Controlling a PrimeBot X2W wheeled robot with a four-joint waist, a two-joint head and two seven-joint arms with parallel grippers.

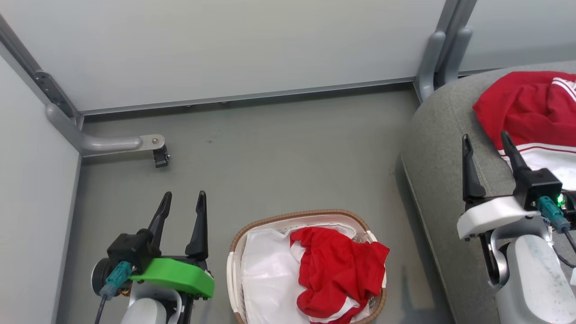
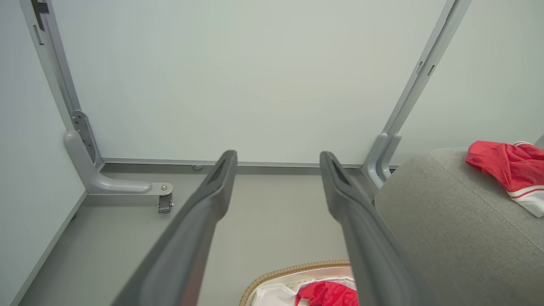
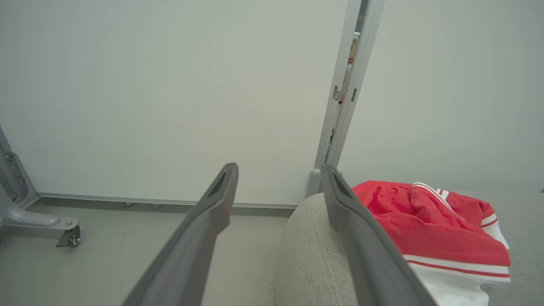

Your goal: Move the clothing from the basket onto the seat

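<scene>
One red garment with white trim point(image 1: 339, 274) lies crumpled in the right half of the white basket with the brown rim point(image 1: 297, 215), over a glossy white liner sheet point(image 1: 265, 270). A second red garment with white stripes point(image 1: 526, 110) lies on the grey seat point(image 1: 436, 135) at the right. My left gripper point(image 1: 183, 200) stands open over the floor, left of the basket, holding nothing. Over the seat's edge my right gripper point(image 1: 485, 140) is open and empty, just left of the garment there. The seat garment point(image 3: 429, 225) also shows in the right wrist view, and as a red heap point(image 2: 508, 168) in the left wrist view.
Grey floor point(image 1: 270, 157) lies between basket and pale partition walls. A metal foot with a caster point(image 1: 159, 155) juts out at the back left. A grey upright post point(image 1: 434, 58) stands behind the seat's corner.
</scene>
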